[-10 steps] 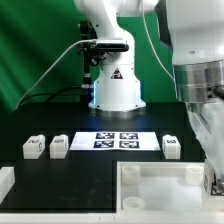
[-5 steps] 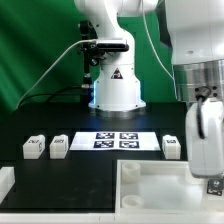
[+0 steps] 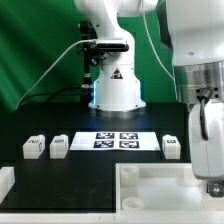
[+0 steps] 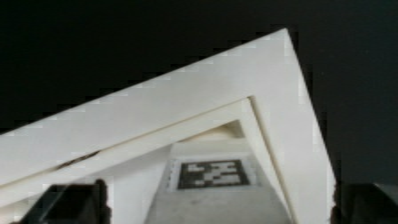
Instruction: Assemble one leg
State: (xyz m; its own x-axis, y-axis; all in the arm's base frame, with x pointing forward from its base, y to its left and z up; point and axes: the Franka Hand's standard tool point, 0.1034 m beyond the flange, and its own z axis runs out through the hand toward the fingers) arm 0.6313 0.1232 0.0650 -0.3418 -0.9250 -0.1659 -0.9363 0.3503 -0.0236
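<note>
Three small white legs with tags stand on the black table in the exterior view: two at the left (image 3: 34,147) (image 3: 58,147) and one at the right (image 3: 171,147). The large white panel (image 3: 160,185) lies at the front. My gripper (image 3: 210,183) hangs over the panel's right end, close to the camera. In the wrist view the gripper (image 4: 228,205) is open. Its dark fingers (image 4: 71,203) stand wide apart on either side of a white leg, which carries a tag, at a corner of the panel (image 4: 196,110). This leg is between the fingers.
The marker board (image 3: 115,140) lies flat mid-table between the legs. The robot base (image 3: 115,90) stands behind it with cables running to the exterior view's left. A green backdrop closes the back.
The gripper shifted slightly over the panel's right end between one second and half a second ago. Since then it has hardly moved. The legs have not moved.
</note>
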